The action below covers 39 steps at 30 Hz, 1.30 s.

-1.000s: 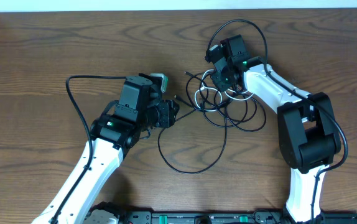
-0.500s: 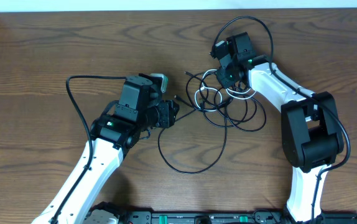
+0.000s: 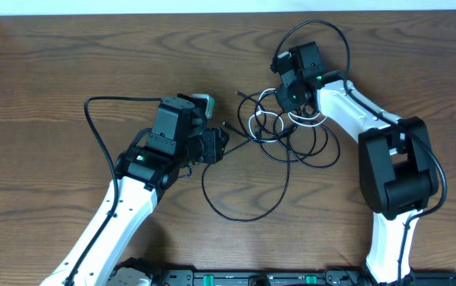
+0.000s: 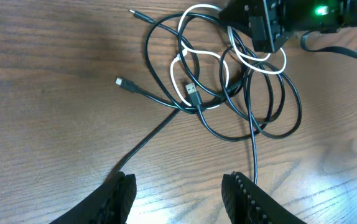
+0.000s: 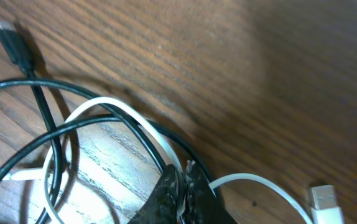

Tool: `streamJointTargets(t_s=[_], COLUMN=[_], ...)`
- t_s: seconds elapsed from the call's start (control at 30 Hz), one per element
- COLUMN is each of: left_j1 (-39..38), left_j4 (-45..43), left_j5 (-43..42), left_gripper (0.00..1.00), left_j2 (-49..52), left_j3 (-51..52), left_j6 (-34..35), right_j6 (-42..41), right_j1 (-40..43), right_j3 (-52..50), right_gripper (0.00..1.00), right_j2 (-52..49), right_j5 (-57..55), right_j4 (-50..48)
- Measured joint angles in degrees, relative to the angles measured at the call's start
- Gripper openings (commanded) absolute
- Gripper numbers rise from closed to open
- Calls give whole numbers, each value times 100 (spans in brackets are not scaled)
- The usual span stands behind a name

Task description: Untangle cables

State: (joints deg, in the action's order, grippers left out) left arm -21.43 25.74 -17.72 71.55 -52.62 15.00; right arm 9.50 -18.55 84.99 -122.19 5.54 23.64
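right arm stretched forward, jaws pinching cables

Our two arms are white with black parts. The left arm has a small green light and a thick black cable looping off it. The right arm has a big black elbow and a green dot. The left gripper has black fingers with bumpy edges.
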Motion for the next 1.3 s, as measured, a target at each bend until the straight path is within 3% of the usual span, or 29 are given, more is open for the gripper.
streamJointTargets(t_s=[0.1,0.17,0.2,0.23,0.27,0.83,1.3], left_j1=[0,0,0,0,0,0,0], left_j4=[2,2,2,0,2,2,-26], left_j5=[0,0,0,0,0,0,0], left_gripper=[50,50,50,50,50,50,50], left_j2=[0,0,0,0,0,0,0], left_j3=[0,0,0,0,0,0,0], left_j6=[0,0,0,0,0,0,0], right_j6=[-22,-52,-50,-52,-66,-160,-433], right_j1=[0,0,0,0,0,0,0], right_j3=[0,0,0,0,0,4,-15], right_gripper=[14,24,24,2,1,1,1], right_j2=[-125,-177,-188,-192,-195,-72,960], right_j5=[59,98,127,142,157,232,284], right_j4=[7,7,9,13,20,509,758])
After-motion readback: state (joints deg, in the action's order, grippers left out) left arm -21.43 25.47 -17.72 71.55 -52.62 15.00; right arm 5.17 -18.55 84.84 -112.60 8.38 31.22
